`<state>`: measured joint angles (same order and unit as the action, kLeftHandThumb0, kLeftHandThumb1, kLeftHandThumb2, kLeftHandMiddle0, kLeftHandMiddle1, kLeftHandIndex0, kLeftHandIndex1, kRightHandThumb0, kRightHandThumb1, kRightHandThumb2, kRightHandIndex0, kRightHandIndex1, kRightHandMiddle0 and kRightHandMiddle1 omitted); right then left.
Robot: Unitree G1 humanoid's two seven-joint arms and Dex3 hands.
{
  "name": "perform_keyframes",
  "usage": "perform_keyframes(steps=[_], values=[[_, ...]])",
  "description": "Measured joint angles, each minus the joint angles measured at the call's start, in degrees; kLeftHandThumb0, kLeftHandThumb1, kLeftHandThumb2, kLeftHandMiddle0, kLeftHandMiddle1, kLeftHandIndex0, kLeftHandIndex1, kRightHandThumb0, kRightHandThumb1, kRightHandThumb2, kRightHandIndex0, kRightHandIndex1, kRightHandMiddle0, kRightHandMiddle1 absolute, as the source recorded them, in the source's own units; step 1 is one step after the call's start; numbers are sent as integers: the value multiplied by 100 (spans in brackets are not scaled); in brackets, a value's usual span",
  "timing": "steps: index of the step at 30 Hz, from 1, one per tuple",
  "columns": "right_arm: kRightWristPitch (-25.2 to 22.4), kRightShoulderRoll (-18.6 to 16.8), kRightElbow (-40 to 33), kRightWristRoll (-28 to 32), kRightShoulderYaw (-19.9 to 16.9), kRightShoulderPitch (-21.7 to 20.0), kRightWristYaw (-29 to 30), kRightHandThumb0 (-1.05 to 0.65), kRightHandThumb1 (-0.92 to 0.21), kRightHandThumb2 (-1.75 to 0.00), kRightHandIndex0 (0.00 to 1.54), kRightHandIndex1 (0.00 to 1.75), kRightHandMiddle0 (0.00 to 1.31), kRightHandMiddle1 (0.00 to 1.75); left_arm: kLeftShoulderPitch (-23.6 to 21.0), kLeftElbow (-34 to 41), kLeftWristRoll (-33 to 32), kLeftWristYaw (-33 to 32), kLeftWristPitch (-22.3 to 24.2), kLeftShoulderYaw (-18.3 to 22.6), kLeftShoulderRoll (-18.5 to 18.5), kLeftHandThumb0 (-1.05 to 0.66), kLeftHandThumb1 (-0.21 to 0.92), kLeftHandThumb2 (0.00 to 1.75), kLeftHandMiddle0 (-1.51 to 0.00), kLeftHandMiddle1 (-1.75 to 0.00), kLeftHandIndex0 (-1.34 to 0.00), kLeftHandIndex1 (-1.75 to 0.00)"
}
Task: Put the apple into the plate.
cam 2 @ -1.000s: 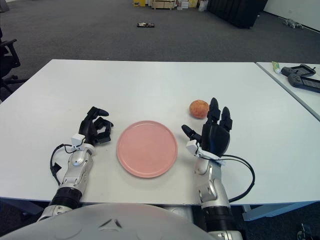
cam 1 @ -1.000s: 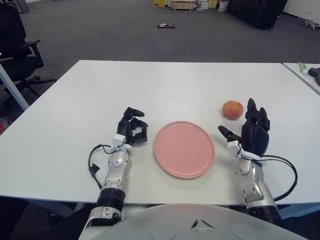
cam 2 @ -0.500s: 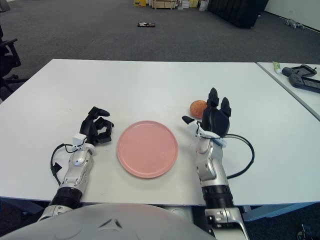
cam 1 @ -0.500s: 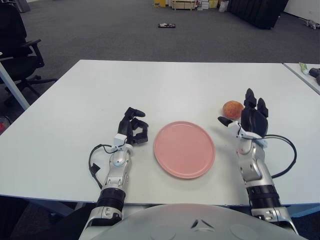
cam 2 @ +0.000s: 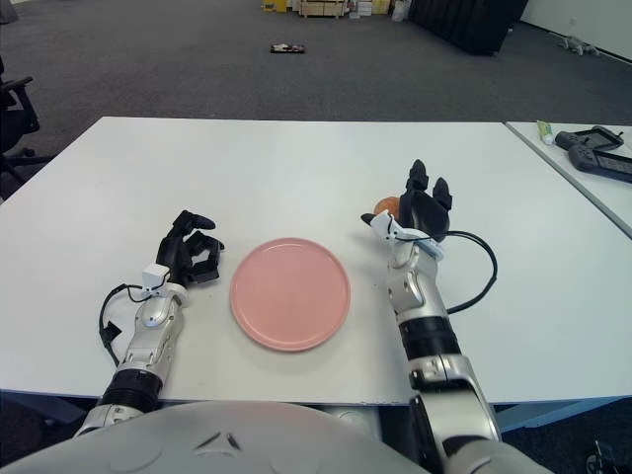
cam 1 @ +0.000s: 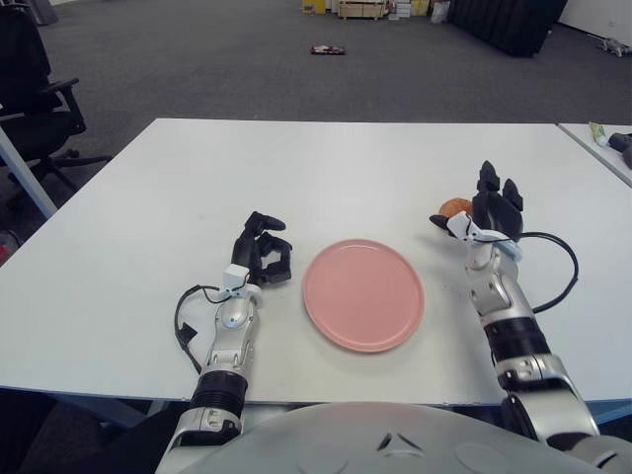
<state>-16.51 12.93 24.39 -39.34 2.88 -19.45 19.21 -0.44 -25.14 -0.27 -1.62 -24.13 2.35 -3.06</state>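
Two slim robot arms with silver-grey metal forearm casings, each ending in a black three-fingered hand: the left hand and the right hand. A small white block sits at each wrist, just behind the hand. A thin black cable loops out beside each forearm, and a pale grey rounded torso shell sits below both arms.

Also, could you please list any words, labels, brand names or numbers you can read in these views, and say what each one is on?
No text can be read anywhere.
Plate: plain pink, no marking.
Apple: no sticker shows.
Right hand and left hand: no readable label.
Boxes on the far floor: any print is too small to read.
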Motion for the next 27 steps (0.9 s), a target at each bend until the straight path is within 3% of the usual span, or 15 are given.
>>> perform_keyframes(steps=[3, 11, 22, 27], values=[[101, 43, 583, 171, 3, -349, 24, -78, -61, -26, 0, 0, 0, 0, 3, 12, -5, 2, -3, -1, -8, -1, 30, 126, -71, -149, -44, -175], [214, 79, 1535, 426, 135, -894, 96, -65, -41, -62, 0, 0, 0, 0, 25, 65, -20, 3, 38, 0, -24, -1, 31, 125, -73, -147, -43, -175], [633, 125, 3593, 724, 303, -1686, 311, -54, -36, -81, 0, 0, 1, 0, 98, 188, -19, -2, 128, 3, -31, -1, 31, 125, -71, -148, -44, -175], [707, 173, 4132, 848, 367, -1978, 326, -56, -36, -84, 0, 0, 2, 2, 111, 225, 9, -28, 174, 3, -29, -1, 31, 125, -71, -148, -45, -175]])
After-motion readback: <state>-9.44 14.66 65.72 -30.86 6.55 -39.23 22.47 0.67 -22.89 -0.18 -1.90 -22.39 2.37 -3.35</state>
